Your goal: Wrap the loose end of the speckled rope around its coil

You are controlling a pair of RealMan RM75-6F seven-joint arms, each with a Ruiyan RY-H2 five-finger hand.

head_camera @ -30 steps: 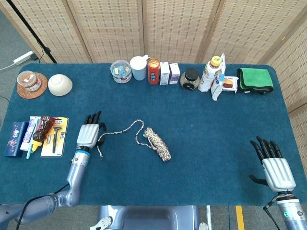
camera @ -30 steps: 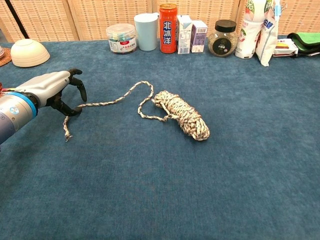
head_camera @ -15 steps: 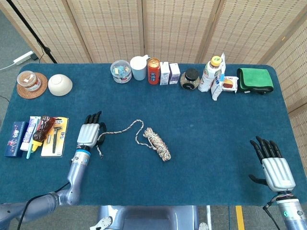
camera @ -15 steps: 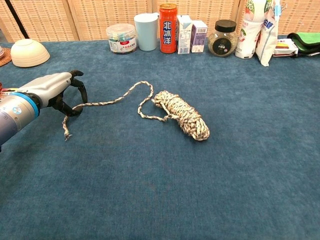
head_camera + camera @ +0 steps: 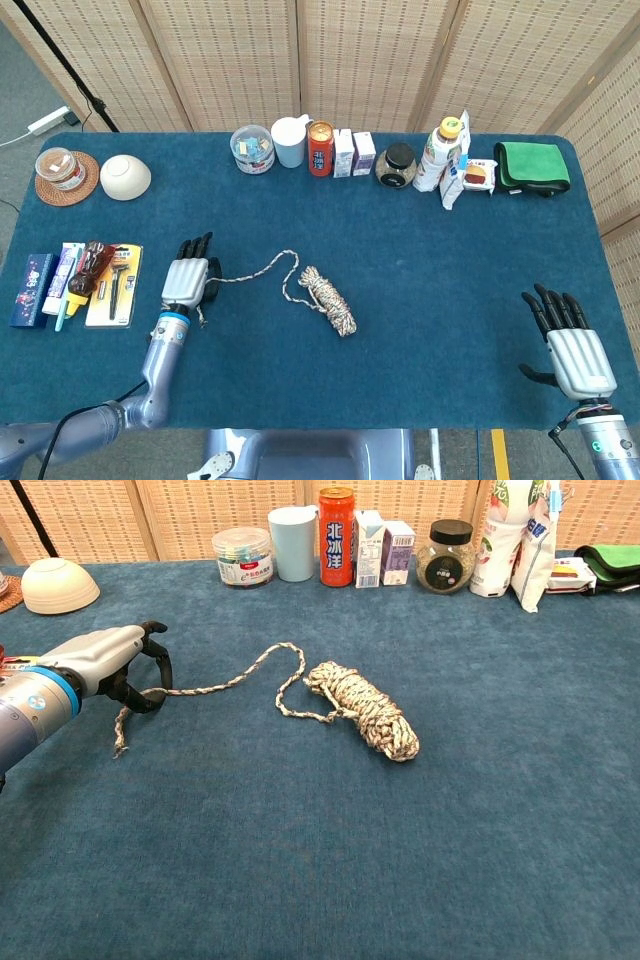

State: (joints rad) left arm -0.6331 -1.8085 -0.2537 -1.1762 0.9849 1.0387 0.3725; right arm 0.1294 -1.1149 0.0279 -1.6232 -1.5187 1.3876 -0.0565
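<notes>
Blue surface (image 5: 420,260) carries everything. Speckled rope (image 5: 365,708): coil lying mid-surface, loose end (image 5: 215,685) trailing out to robot's left, looping once near coil. Left hand (image 5: 105,660) low over surface at far tip of loose end, fingers curled, pinching strand; short tail hangs below grip. Right hand (image 5: 575,345) well apart at surface's right edge, fingers spread, holding nothing. Row of containers (image 5: 320,148) along back edge.
</notes>
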